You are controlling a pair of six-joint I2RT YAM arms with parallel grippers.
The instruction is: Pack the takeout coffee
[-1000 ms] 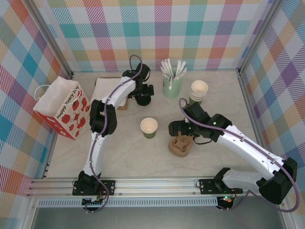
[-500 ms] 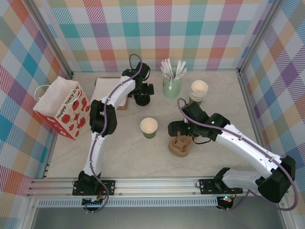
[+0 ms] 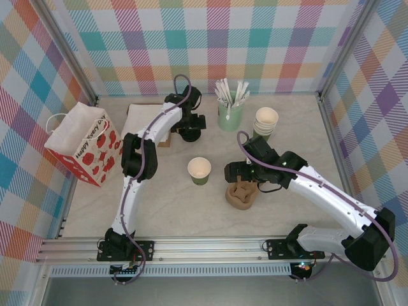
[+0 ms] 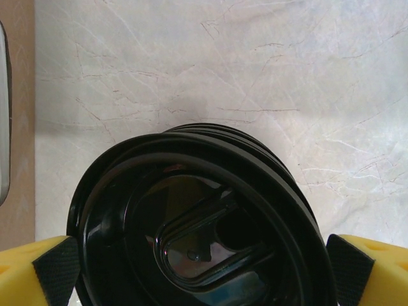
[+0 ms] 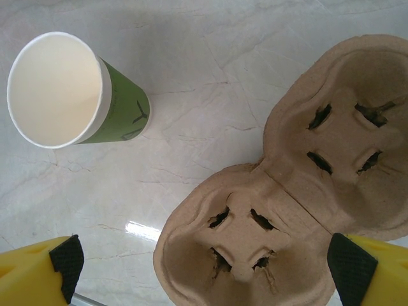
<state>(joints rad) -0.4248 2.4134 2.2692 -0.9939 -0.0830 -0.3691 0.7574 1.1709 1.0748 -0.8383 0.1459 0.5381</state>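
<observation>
The left gripper [image 4: 203,271] stands wide open and holds nothing. Its black pads [image 4: 56,273] sit to either side of a stack of black lids [image 4: 197,236], close beside the rim of the top lid; whether they touch it cannot be told. The top lid lies hollow side up, and the stack rests on the pale marbled table [image 3: 166,204] at its far middle. Just left of the stack is a flat white sheet on a tan board [image 3: 143,118]. The right gripper [image 5: 207,271] is also spread wide and empty. It hangs above a brown pulp cup carrier [image 5: 287,191] with two wells, both empty, which sits right of the table's centre. The takeout coffee cup [image 5: 70,89] stands upright on the table just left of the carrier, apart from it and nearer than the lid stack. It is a lone green cup with no lid, its cream inside showing, and neither gripper touches it. At the far right stand a pale green pot of white stirrers [image 3: 230,115] and, just right of it, a stack of lidless cups [image 3: 266,121]. A white paper bag with red prints [image 3: 83,143] stands open against the left wall.
</observation>
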